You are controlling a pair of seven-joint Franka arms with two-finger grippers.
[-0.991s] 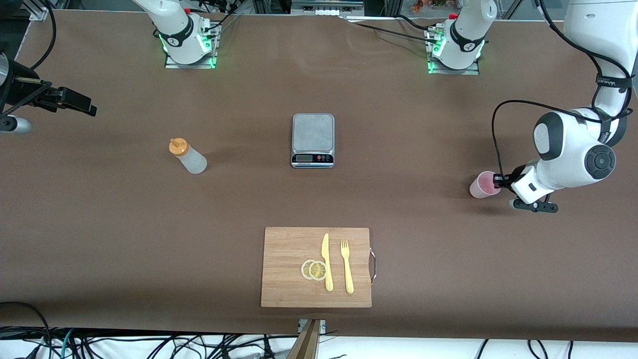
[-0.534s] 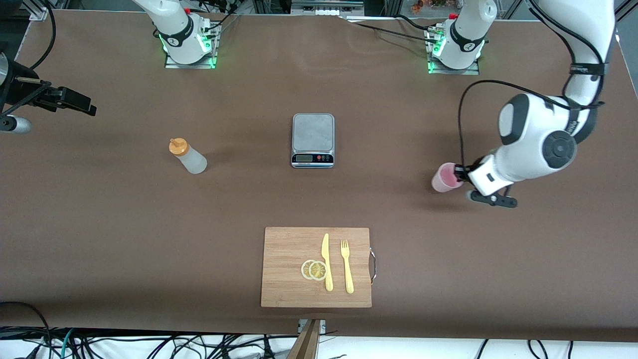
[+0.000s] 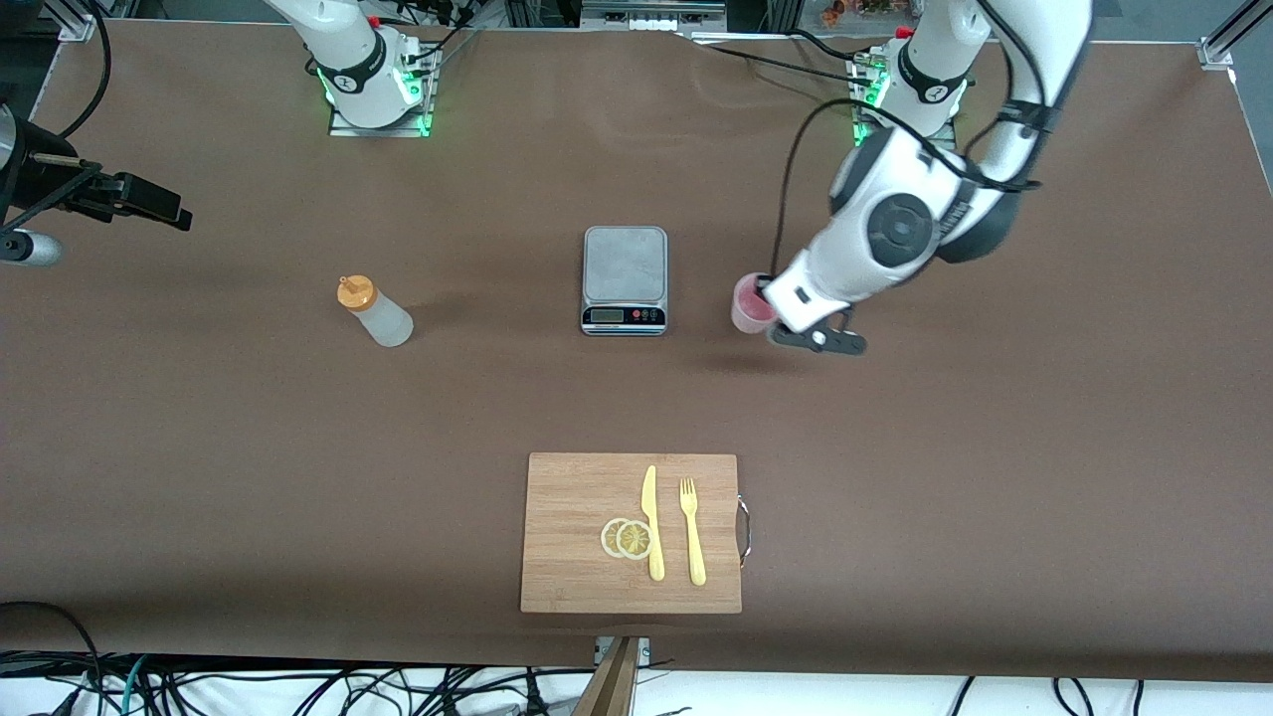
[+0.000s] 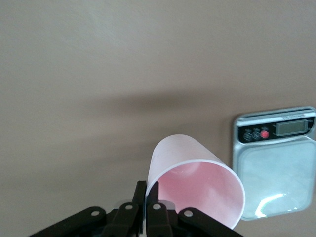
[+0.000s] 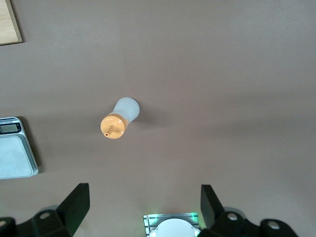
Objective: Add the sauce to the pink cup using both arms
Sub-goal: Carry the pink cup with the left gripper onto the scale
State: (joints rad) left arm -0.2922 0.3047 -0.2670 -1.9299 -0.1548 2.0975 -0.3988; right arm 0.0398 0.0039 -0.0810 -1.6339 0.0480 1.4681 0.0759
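The pink cup point(image 3: 750, 304) hangs well above the table beside the scale, on the side toward the left arm's end. My left gripper point(image 3: 766, 295) is shut on its rim, one finger inside the cup and one outside. The left wrist view shows the same pinch, the left gripper point(image 4: 146, 190) on the wall of the tilted, empty pink cup point(image 4: 197, 180). The sauce bottle point(image 3: 376, 312) with its orange cap stands upright toward the right arm's end. My right gripper point(image 3: 159, 207) waits open above that end, looking down on the sauce bottle point(image 5: 120, 117) with nothing between its fingers point(image 5: 75, 202).
A silver kitchen scale point(image 3: 624, 276) sits mid-table. Nearer the front camera lies a wooden cutting board point(image 3: 567, 497) with a yellow knife point(image 3: 651, 522), a yellow fork point(image 3: 692, 532) and two lemon slices point(image 3: 627, 538). The arm bases stand along the edge farthest from that camera.
My left arm has carried the pink cup from the left arm's end of the table inward to beside the scale. The right arm and the sauce bottle have not moved.
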